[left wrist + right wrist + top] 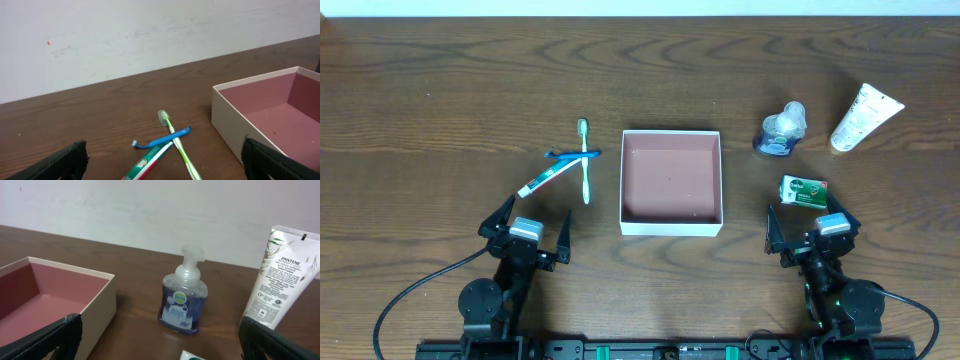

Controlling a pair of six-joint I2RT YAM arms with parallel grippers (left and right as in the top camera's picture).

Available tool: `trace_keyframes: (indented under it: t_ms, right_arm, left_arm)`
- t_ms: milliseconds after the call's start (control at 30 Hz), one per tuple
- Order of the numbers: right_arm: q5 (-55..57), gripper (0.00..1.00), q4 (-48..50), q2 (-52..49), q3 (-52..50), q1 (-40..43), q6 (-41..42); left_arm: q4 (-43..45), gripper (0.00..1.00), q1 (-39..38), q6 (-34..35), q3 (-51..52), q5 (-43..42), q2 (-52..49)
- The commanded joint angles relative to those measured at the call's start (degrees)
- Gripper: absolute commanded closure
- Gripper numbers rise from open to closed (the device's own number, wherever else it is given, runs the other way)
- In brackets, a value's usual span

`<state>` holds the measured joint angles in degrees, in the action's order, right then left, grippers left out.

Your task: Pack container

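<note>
Both claws are seen spread wide and empty, the left claw (pixel 537 212) and the right claw (pixel 808 216) held low over the counter (pixel 440 90). The container (pixel 671 228) is placed between them, ahead and inward of each. Its reddish floor is bare, so nothing is judged to be packed yet.

Just ahead of the left claw, a green toothbrush (pixel 585 165), a blue toothbrush (pixel 570 155) and a toothpaste tube (pixel 542 181) are laid crossed over one another. If one is gripped, the others may be dragged or flicked aside. As all three lie flat, the fingers could scrape the counter or close on nothing.

A small green packet (pixel 803 190) is found just ahead of the right claw, close to its fingertips, and may be nudged away by a careless descent. Farther ahead a blue pump bottle (pixel 183 300) is stood upright, and a white Pantene tube (pixel 280 275) is seen beyond it to the outer side. The bottle could be tipped if caught high on its pump.

The thin walls of the container may be struck and the box shoved when items are carried over its rim. No obstacle is seen between either claw and the box.
</note>
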<state>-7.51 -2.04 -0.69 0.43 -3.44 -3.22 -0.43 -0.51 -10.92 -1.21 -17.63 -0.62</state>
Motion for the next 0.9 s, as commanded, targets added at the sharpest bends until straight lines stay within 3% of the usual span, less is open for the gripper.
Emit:
trace_keyframes:
  t_ms: [0, 167, 400, 667, 867]
  right_arm:
    - [-1.8, 0.01, 2.9, 0.4, -0.1, 0.3, 0.4]
    - [-15.5, 0.01, 8.5, 0.3, 0.9, 0.3, 1.1]
    - [-16.3, 0.01, -0.1, -9.0, 16.6, 0.3, 0.4]
    - [-17.8, 0.01, -26.1, -46.2, 57.5, 0.7, -3.8]
    - [-23.9, 0.01, -41.6, -69.5, 83.8, 0.7, -0.5]
  left_arm:
    - [-2.1, 0.02, 0.2, 0.1, 1.0, -0.1, 0.4]
    - [-2.1, 0.02, 0.2, 0.1, 1.0, -0.1, 0.4]
    - [-2.1, 0.02, 0.2, 0.1, 1.0, -0.1, 0.4]
    - [-2.1, 0.02, 0.2, 0.1, 1.0, -0.1, 0.4]
    - [-2.1, 0.02, 0.2, 0.1, 1.0, -0.1, 0.4]
